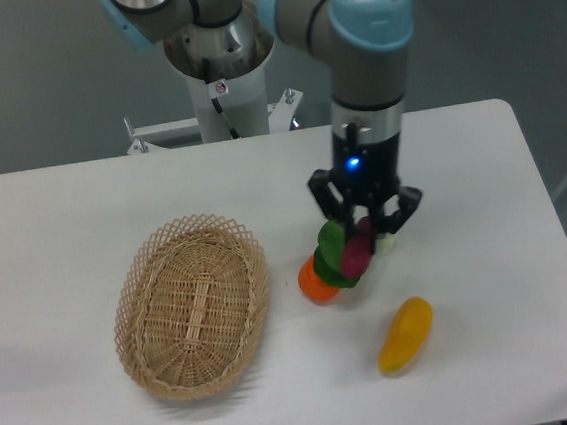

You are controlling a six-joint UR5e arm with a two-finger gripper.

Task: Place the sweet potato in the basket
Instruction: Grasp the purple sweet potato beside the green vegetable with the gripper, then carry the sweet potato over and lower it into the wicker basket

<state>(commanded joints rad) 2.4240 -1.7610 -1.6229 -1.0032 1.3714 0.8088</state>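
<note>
- Gripper (364, 247) points down at a tilt over the table (54, 225), its fingers closed on the sweet potato (357, 253) — the magenta piece sits between them.
- Green pieces (332, 255) and a round orange one (315, 282) crowd just left of the grip, touching.
- Wicker basket (135, 287) lies empty to the left, apart.
- Yellow-orange mango-like piece (406, 334) rests nearer, to the right.

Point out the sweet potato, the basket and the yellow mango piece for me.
sweet potato (357, 253): fixed camera, on its magenta middle, between the pincer fingers.
basket (141, 278): fixed camera, on its lacy left rim.
yellow mango piece (406, 334): fixed camera, on the middle of its body, lying on the table.
</note>
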